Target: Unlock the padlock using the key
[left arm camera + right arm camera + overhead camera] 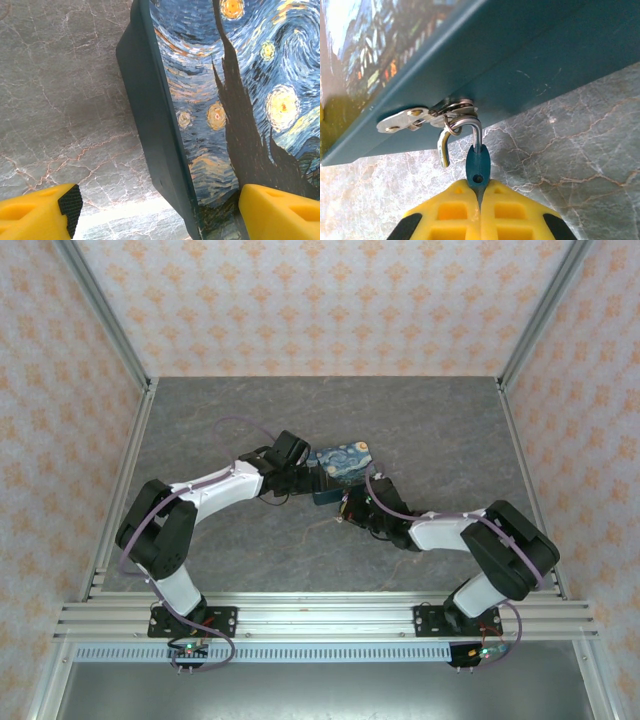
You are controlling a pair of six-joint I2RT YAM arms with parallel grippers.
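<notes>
Twice engaged at box (530, 55): clamps teal padlock (477, 165) in right pincer (480, 188), shackle (473, 125) hooked through hasp (415, 120); straddles box wall with left pincer (157, 200) spread open, above counter (60, 100).

This is a robot test cell, the sort found in a lab rather than a home. A left arm (215, 485) and a right arm (500, 540) are bolted to an aluminium rail (330, 615) at the near edge of a table (430, 430) with a grey marble-look top. Bare aluminium posts (107, 312) frame the cell, the walls (330, 300) are flat panels in an orange floral print like a backdrop, and purple cables (232, 421) run loose along the arms.
</notes>
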